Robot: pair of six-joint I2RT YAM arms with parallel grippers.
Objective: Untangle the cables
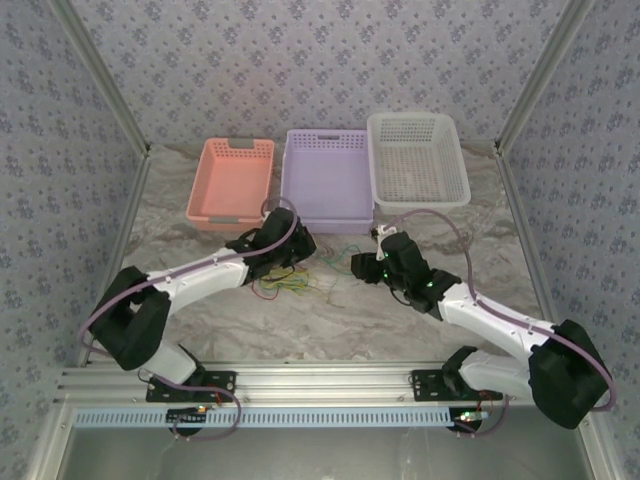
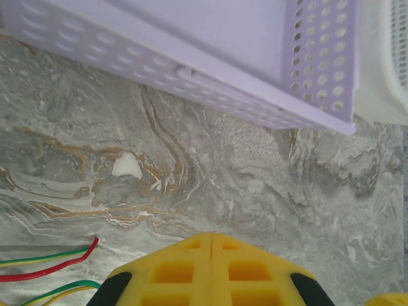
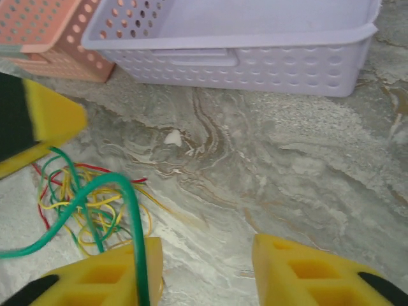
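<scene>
The right gripper (image 3: pixel 205 258), jaws apart, has a green cable (image 3: pixel 139 268) draped over one finger, the left gripper (image 2: pixel 210 245) has jaws met on nothing I can see, and the cables (image 1: pixel 288 284) lie knotted beside it before the purple basket (image 1: pixel 326 200), so untangling looks barely begun

Far back on the desk (image 1: pixel 330 325), side by side: left basket (image 1: pixel 232 182), middle basket (image 1: pixel 325 178), right basket (image 1: pixel 417 162). Just in front of the middle basket, on the desk: cables (image 1: pixel 288 286) in a heap, between left claw (image 1: pixel 296 256) and right claw (image 1: pixel 364 263).
</scene>
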